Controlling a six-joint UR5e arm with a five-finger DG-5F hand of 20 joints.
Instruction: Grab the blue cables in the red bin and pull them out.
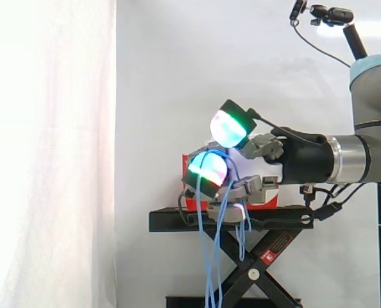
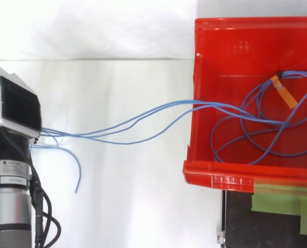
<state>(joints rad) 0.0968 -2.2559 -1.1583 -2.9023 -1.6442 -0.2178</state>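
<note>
A: hand state?
B: hand (image 1: 296,159) open, not gripping the blue cables (image 2: 210,106), strands hooked over a finger, loose ends hanging past the stand (image 1: 177,221)
A: rest of them?
B: coil with orange tag (image 2: 285,93) lies in the red bin (image 2: 231,178). Strands run over its wall straight to the hand, close together. I'd pull along that line, away from the bin

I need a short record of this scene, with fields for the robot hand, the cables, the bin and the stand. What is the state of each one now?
robot hand: fingers open, not gripping the thin blue cables
cables: strands stretch from the hand over the wall of the red plastic bin; loops lie inside it; ends hang down
bin: on the black scissor stand
small orange tag: on a cable loop inside the bin
</note>
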